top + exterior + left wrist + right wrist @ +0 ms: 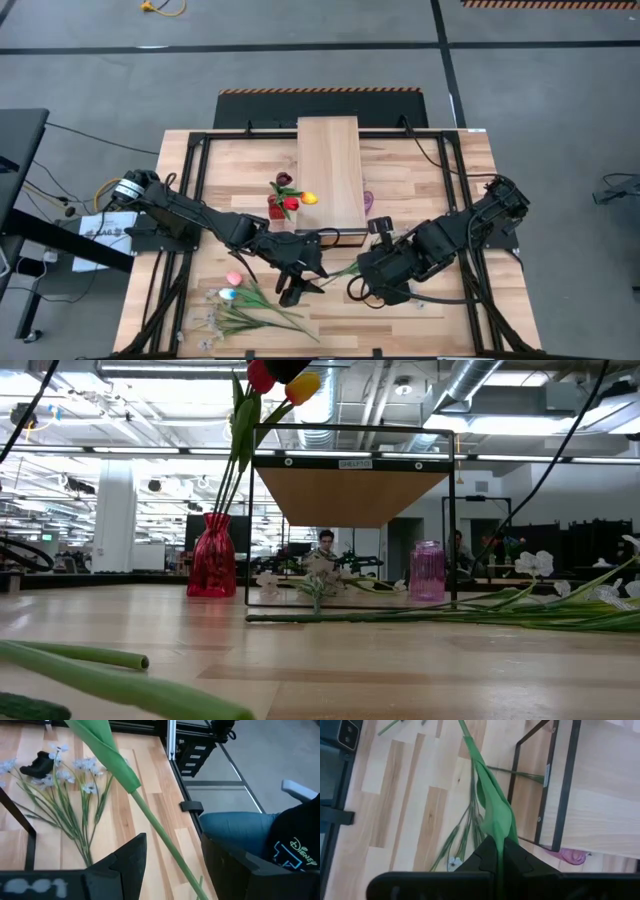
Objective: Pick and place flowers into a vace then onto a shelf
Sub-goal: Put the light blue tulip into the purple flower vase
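Beside the shelf [330, 172], a red vase [276, 207] already holds three tulips [291, 195]. Right end effector [498, 854] is clamped on a green stem [492, 802], raised over the table [430, 180]. Left end effector [172, 865] stands part open, the same stem apparently running between its fingers, ungripped. Loose flowers [240, 305] remain on the table; a pink vase [427, 570] sits beside the shelf. Nothing is shelved yet.
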Controlling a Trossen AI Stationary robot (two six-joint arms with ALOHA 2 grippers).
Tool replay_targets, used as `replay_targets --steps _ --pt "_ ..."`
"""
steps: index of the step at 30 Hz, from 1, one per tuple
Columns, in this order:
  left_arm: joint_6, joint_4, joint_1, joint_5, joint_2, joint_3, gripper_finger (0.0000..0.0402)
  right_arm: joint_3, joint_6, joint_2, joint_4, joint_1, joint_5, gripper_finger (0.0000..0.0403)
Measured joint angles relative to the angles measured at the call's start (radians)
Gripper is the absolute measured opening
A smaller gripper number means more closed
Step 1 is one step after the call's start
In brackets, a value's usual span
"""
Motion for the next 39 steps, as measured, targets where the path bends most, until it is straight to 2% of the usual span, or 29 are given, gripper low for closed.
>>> replay_targets --steps 17,22,29,35,39 --pt "-0.008 -0.078 0.000 -0.033 0.000 0.000 0.0170 0.000 -0.036 0.000 0.038 0.000 0.012 0.0000" --pt "-0.005 -0.105 0.000 -0.062 0.000 0.000 0.0122 0.000 -0.041 0.000 0.037 -0.001 0.013 0.0000" --pt "0.007 -0.103 0.000 -0.073 0.000 0.000 0.0016 0.000 -0.043 0.000 0.047 -0.002 0.019 0.0000" --pt "0.022 -0.103 0.000 -0.082 0.000 0.000 0.0003 0.000 -0.045 0.000 0.092 -0.002 0.021 0.0002" --pt "0.025 -0.117 0.000 -0.084 0.000 0.000 0.0002 0.025 -0.012 0.002 0.111 -0.002 0.037 0.0019"
